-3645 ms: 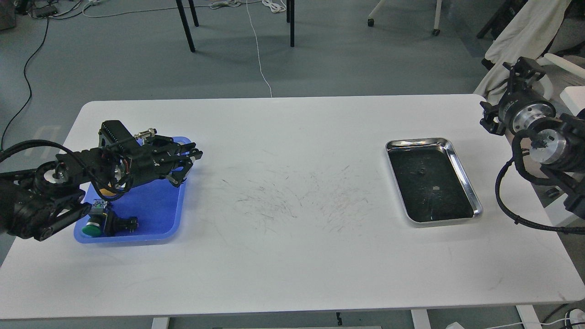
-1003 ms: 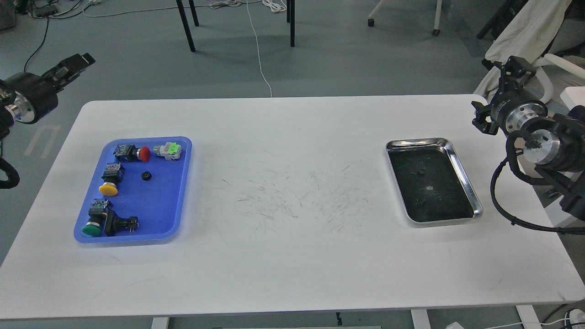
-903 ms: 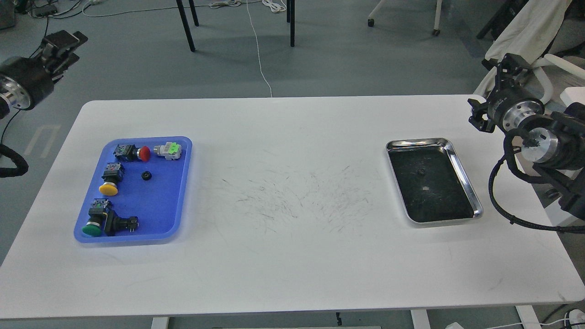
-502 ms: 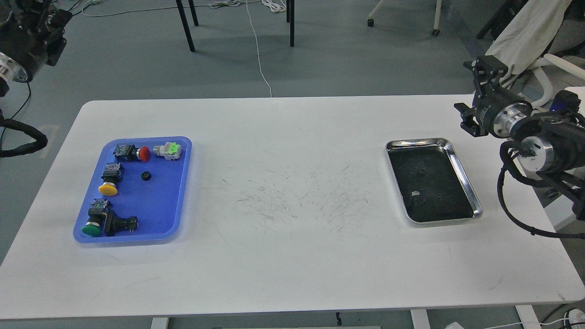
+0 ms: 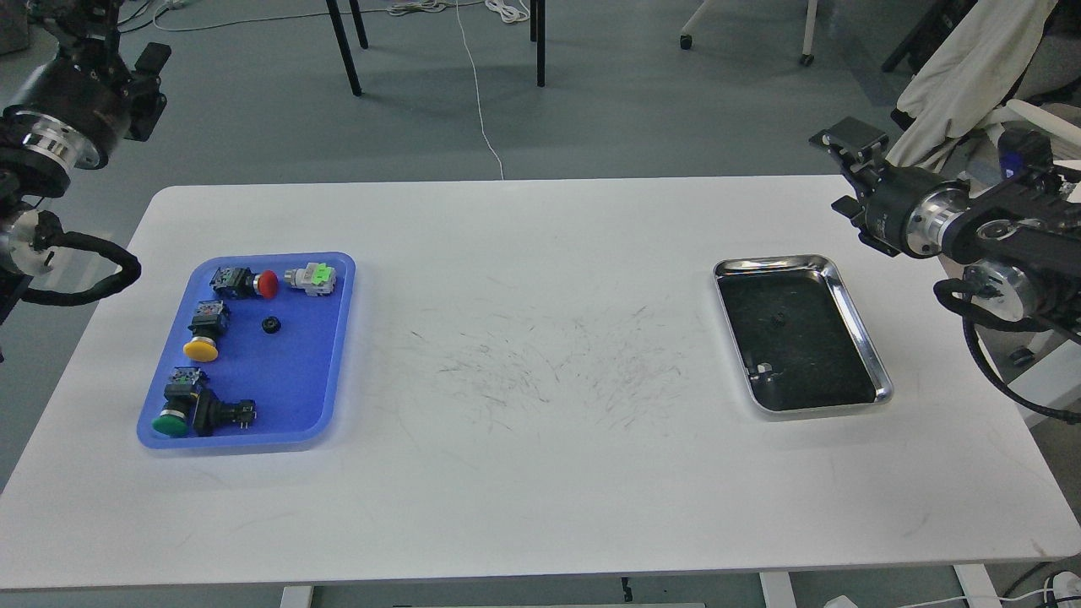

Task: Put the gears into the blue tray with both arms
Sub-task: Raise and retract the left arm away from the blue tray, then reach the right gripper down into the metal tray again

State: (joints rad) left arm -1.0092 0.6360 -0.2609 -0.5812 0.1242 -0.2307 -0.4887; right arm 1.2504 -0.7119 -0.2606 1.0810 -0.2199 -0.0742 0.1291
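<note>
The blue tray (image 5: 291,380) lies at the table's left. One small black gear (image 5: 270,325) rests on its floor near the middle. A second gear (image 5: 778,319) sits in the steel tray (image 5: 863,333) at the right. My left gripper (image 5: 84,25) is raised off the table's far left corner, well away from the blue tray; its fingers cannot be told apart. Above the back right corner, just behind the steel tray, hovers my right gripper (image 5: 849,139), dark and side-on, with nothing seen in it.
Several pushbutton switches share the blue tray: red-capped (image 5: 249,283), white and green (image 5: 311,277), yellow-capped (image 5: 203,331), green-capped (image 5: 173,414) and a black one (image 5: 224,414). The white table (image 5: 540,473) is scuffed in the middle. Chair legs and cables lie on the floor behind.
My left gripper left the blue tray and rose to the far left, leaving a gear in the tray. The right gripper has swung leftward toward the steel tray's back edge.
</note>
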